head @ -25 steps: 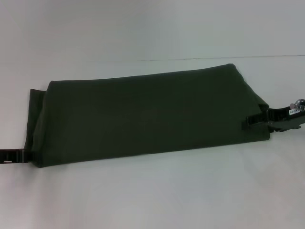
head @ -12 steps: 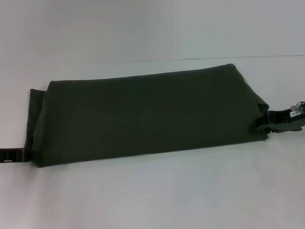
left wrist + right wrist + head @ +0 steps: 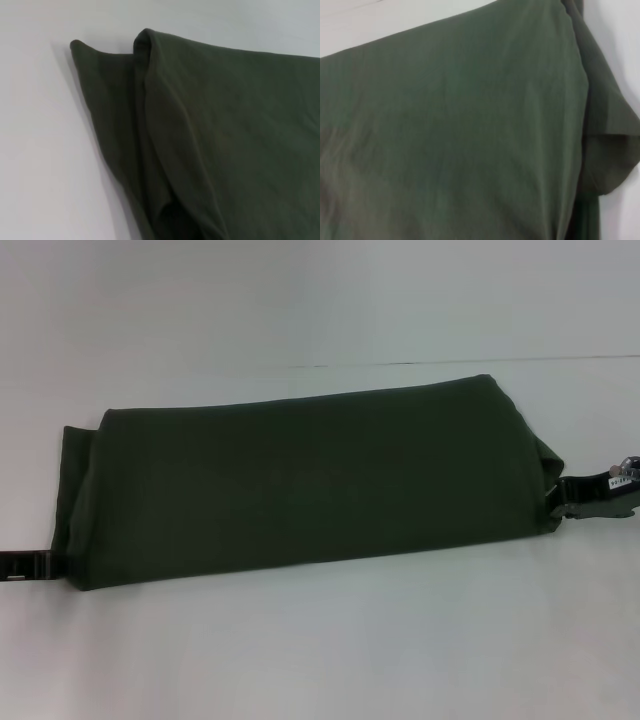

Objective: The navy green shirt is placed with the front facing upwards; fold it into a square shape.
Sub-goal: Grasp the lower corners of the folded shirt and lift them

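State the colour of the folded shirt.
Plain dark olive green shirt, no print showing; clearest in the head view.

Plain dark olive-green shirt (image 3: 300,480), no print showing; white table (image 3: 320,650); black grippers L (image 3: 25,566) & R (image 3: 590,495).

Legible text: none in any view. Navy green shirt (image 3: 310,480): folded into a long band with plain dark olive cloth uppermost, no lettering, print or neck label on show in the head view or in either wrist view. Right gripper (image 3: 575,498): one small pale label on the housing beside the shirt's end, bearing dark marks too small and blurred to read
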Controlling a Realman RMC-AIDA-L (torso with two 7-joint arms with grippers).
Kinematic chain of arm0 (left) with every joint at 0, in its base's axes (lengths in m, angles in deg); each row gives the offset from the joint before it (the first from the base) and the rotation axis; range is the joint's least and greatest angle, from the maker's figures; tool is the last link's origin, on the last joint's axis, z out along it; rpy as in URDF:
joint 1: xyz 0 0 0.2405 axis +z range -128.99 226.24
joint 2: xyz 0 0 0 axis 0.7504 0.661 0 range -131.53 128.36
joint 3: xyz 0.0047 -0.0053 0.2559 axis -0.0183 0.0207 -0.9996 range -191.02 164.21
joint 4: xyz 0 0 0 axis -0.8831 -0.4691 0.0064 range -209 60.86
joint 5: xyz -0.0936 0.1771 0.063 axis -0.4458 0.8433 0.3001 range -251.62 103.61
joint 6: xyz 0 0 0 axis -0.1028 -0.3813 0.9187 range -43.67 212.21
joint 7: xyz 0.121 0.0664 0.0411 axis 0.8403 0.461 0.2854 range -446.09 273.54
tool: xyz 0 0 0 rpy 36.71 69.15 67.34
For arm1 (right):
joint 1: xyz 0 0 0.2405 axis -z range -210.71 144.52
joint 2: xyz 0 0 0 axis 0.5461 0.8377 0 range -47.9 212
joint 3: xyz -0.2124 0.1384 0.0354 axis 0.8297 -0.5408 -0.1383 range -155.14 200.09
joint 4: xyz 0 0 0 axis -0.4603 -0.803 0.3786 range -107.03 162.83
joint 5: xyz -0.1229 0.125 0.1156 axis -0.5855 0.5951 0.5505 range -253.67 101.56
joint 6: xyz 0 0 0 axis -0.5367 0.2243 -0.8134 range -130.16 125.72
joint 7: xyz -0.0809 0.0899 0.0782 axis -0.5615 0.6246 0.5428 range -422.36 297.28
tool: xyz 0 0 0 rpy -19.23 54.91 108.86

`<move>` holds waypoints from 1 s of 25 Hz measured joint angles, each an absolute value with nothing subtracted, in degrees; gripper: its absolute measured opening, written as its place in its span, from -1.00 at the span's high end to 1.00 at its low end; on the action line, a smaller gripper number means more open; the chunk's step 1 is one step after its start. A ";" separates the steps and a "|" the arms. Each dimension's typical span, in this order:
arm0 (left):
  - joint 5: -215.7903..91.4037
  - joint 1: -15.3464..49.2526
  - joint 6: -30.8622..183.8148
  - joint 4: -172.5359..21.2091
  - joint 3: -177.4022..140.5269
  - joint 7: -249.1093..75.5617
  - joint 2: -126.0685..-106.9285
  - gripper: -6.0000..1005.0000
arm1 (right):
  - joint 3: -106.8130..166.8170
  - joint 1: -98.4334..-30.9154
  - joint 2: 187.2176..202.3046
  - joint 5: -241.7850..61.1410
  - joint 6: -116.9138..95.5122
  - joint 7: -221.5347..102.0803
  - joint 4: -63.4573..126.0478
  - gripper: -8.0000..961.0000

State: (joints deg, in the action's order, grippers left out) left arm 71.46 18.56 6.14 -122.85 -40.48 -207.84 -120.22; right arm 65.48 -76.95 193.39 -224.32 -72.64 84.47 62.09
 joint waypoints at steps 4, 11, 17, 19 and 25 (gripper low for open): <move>71.56 18.56 5.82 -122.85 -40.48 -208.03 -120.22 0.89 | 65.48 -76.88 193.17 -224.32 -72.92 84.27 62.09 0.85; 74.17 17.90 0.40 -124.19 -39.97 -209.53 -119.42 0.89 | 65.20 -76.86 191.95 -224.26 -78.45 82.38 62.59 0.94; 80.85 16.85 -5.68 -126.44 -39.86 -210.97 -118.68 0.89 | 65.68 -76.32 191.63 -224.34 -85.92 79.28 62.53 0.92; 83.50 16.46 -8.32 -127.08 -39.64 -211.48 -118.32 0.89 | 65.80 -75.84 191.61 -224.36 -88.45 77.99 62.53 0.92; 87.17 15.70 -16.33 -129.10 -38.38 -211.64 -117.02 0.89 | 66.90 -74.03 192.05 -224.41 -95.14 72.73 62.26 0.91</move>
State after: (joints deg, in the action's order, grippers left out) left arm 87.17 15.70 -16.33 -129.10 -38.38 -211.64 -117.02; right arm 66.90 -74.03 192.05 -224.41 -95.14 72.73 62.26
